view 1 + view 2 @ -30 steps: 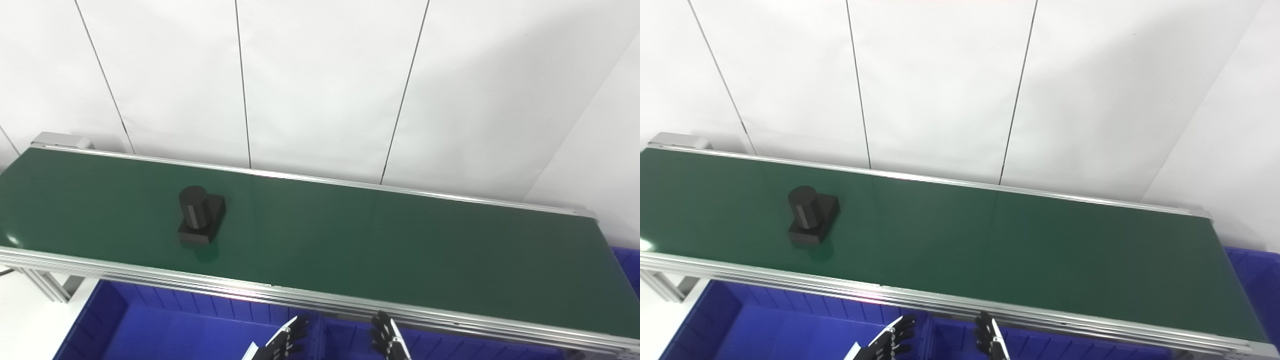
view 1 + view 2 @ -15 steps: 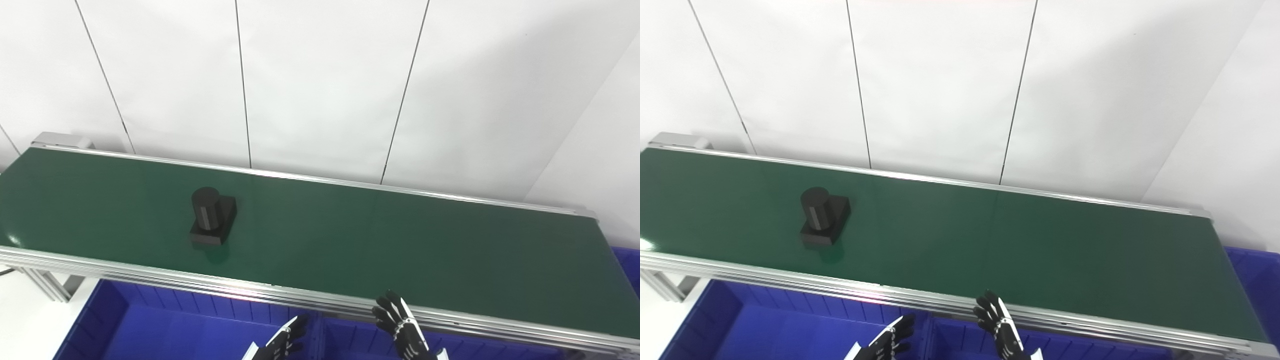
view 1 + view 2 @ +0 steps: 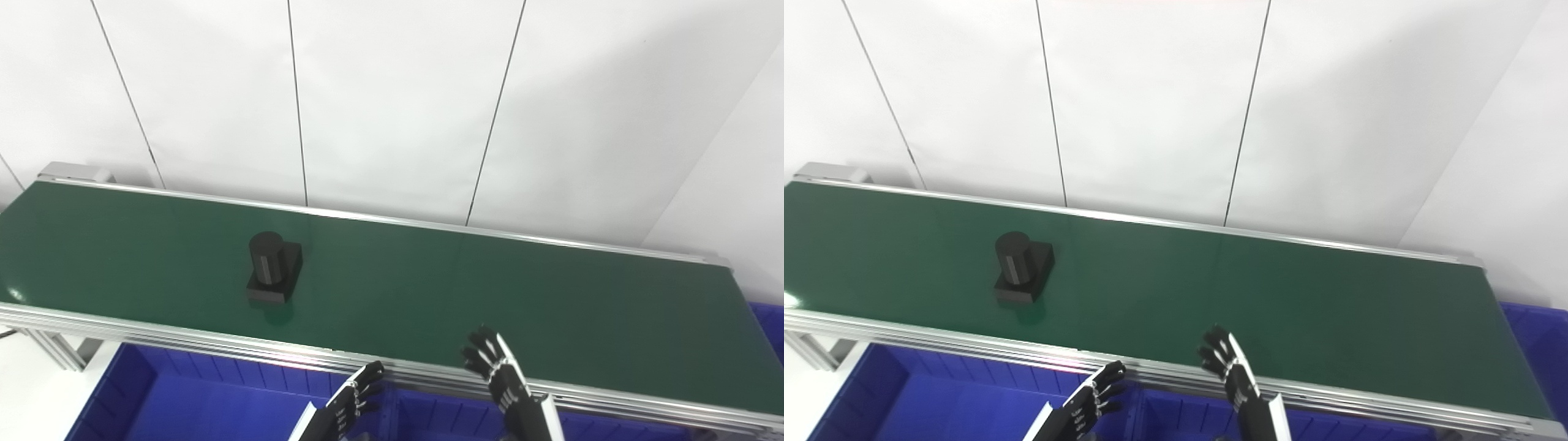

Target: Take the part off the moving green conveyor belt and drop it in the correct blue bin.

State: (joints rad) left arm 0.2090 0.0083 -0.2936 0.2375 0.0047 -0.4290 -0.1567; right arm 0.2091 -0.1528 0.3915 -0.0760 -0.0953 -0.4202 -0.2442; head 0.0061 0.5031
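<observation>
The part (image 3: 273, 269) is a black cylinder standing on a black square base, on the left half of the green conveyor belt (image 3: 490, 294); it also shows in the right eye view (image 3: 1022, 270). My right hand (image 3: 496, 367) is open, fingers spread, raised over the belt's near rail, well to the right of the part. My left hand (image 3: 355, 398) is open and lower, over the blue bins below the rail. Neither hand touches the part.
Blue bins lie below the belt's near edge: one at the left (image 3: 184, 404), one to its right (image 3: 441, 416), and another at the belt's far right end (image 3: 768, 321). An aluminium rail (image 3: 184, 340) borders the belt. A white panelled wall stands behind.
The part has ridden the belt to the right. My right hand has risen from below the rail to over the belt's near edge. My left hand has risen slightly.
</observation>
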